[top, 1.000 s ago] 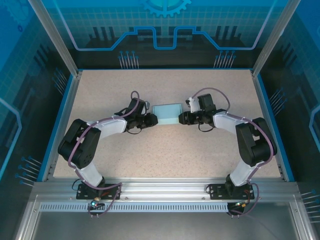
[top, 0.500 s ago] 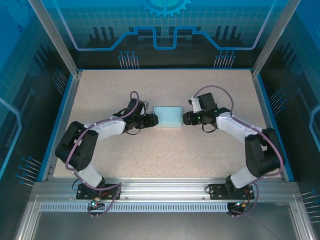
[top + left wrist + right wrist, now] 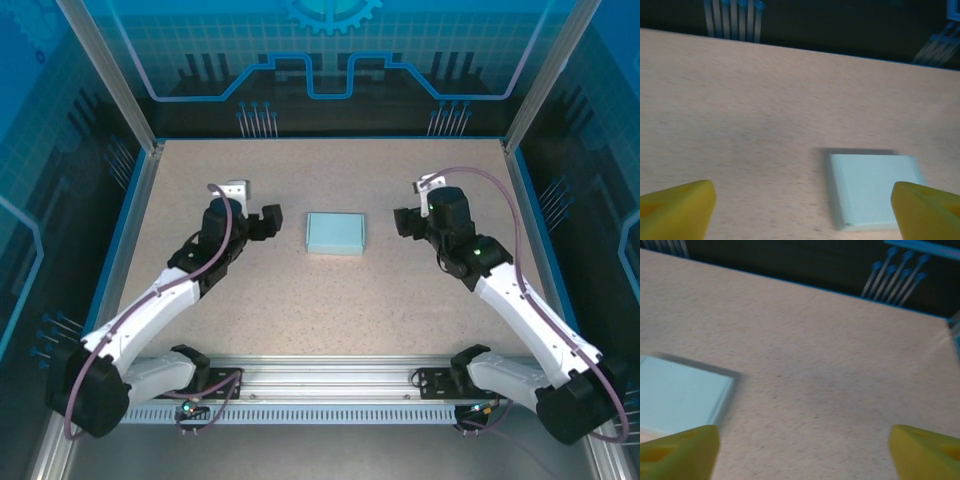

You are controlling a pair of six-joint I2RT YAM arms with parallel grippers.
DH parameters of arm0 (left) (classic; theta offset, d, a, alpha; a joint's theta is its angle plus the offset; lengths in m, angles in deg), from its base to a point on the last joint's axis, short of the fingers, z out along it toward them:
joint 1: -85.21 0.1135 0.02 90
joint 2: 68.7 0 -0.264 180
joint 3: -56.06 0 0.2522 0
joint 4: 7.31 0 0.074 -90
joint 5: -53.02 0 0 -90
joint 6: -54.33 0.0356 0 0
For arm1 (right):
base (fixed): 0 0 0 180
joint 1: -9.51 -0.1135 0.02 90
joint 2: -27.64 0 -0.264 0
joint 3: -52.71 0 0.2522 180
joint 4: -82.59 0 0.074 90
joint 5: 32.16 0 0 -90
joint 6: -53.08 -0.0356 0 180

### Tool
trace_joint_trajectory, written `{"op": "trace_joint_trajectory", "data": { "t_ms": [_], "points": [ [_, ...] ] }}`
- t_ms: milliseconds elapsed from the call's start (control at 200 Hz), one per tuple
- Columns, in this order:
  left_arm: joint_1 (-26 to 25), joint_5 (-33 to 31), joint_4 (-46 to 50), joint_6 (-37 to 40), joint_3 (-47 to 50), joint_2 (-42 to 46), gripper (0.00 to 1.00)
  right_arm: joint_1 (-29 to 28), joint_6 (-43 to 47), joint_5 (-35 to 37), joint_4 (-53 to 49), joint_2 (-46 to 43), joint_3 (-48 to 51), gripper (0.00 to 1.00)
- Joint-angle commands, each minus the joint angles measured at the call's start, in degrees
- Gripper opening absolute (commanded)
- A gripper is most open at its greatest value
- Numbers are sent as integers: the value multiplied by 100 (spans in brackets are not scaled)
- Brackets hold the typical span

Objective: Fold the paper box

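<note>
The paper box lies flat on the table as a small closed pale-blue rectangle, between the two arms. My left gripper hovers to its left, apart from it, jaws wide open and empty. In the left wrist view the paper box sits low right, partly behind the right yellow fingertip. My right gripper is off to the box's right, also open and empty. The right wrist view has the paper box at the left edge, above the left yellow fingertip.
The speckled beige table is bordered by a blue rim and aluminium posts. Dark blue panels close the back. The arm bases sit on the metal rail at the near edge.
Both grippers have let go of the paper box, opened wide, and pulled back and up, left arm to the left and right arm to the right. The box now lies flat.
</note>
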Motion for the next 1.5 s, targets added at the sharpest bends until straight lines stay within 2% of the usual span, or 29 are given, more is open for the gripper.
{"op": "trace_joint_trajectory", "data": {
  "t_ms": [0,115,250,370,470,555,625,675,780,920,980,1010,1146,1191,1261,1321,1496],
  "points": [
    [180,-1238,-212,485,449,333,99,208,58,958,403,-138,666,98],
    [539,-1350,-724,805,992,581,99,565,-173,1139,1101,-95,1318,100],
    [1021,-1127,-1768,1328,1623,478,99,924,-245,1083,2255,265,2011,100],
    [1371,-783,-2500,1507,1842,-71,99,1049,-76,886,3338,686,2477,100],
    [1496,-489,-2853,1558,1864,-609,99,1133,14,641,4134,1009,2723,100],
    [1550,-214,-3594,1701,2059,-1072,99,1190,177,384,4694,1320,2866,100],
    [1617,-11,-4433,1815,2250,-1506,99,1212,305,267,4751,1454,2778,100],
    [1657,114,-4376,1735,2181,-1557,99,1229,435,177,4994,1525,2819,100],
    [1775,427,-4904,1655,2221,-1902,99,1288,634,-54,5577,1574,2999,100],
    [1846,675,-6127,1796,2387,-2776,99,1489,694,-489,5984,1656,3097,100],
    [1855,755,-5732,1716,2316,-2641,99,1659,569,-925,6225,1763,3150,100],
    [1902,821,-5870,1724,2314,-2720,99,1718,532,-1078,6434,1887,3195,100],
    [1956,879,-5671,1655,2250,-2682,99,1733,714,-1422,7212,2684,3202,100],
    [1956,791,-5705,1650,2248,-2701,99,1797,658,-1584,6727,2615,3038,100],
    [1960,597,-5660,1576,2221,-2703,99,1918,586,-1784,6534,2646,2920,100],
    [1958,574,-5665,1573,2228,-2705,99,2060,522,-2039,6462,2647,2889,100],
    [1957,574,-5669,1566,2230,-2704,99,2055,526,-2042,6501,2654,2895,100]
  ]
}}
